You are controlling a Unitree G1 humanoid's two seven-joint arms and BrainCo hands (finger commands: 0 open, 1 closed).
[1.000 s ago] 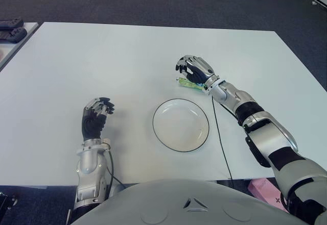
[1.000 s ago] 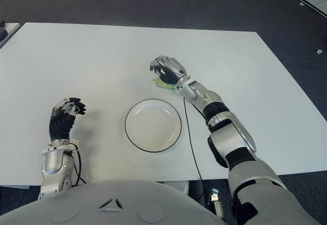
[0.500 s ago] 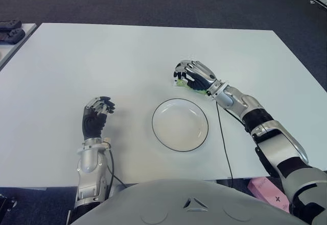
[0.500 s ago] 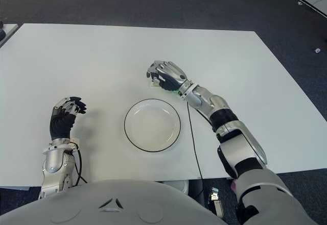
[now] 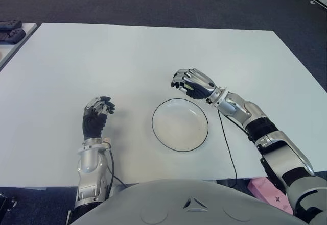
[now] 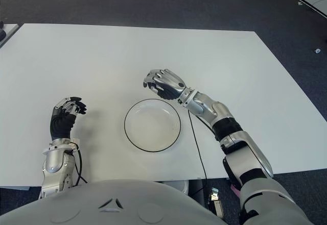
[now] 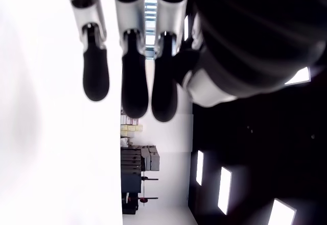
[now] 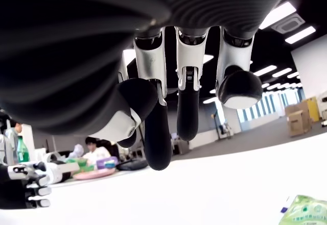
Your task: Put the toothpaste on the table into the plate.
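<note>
The white plate [image 5: 180, 124] with a dark rim sits on the white table [image 5: 102, 56] in front of me. My right hand [image 5: 190, 83] hovers just beyond the plate's far rim, its fingers curled. It covers the toothpaste in both eye views. In the right wrist view nothing lies between the curled fingers [image 8: 156, 138]. There a green end of the toothpaste [image 8: 304, 210] shows against the table, beside the hand. My left hand [image 5: 96, 117] stays idle to the left of the plate, fingers curled on nothing.
A black cable [image 5: 225, 138] runs along the table from my right arm to the near edge. Dark devices [image 5: 11, 30] lie on a neighbouring table at the far left. A pink box [image 5: 263, 186] shows below the table's near right edge.
My right hand has shifted nearer, toward the plate's far rim. The green toothpaste that showed beneath it before is now covered. The left hand has not moved.
</note>
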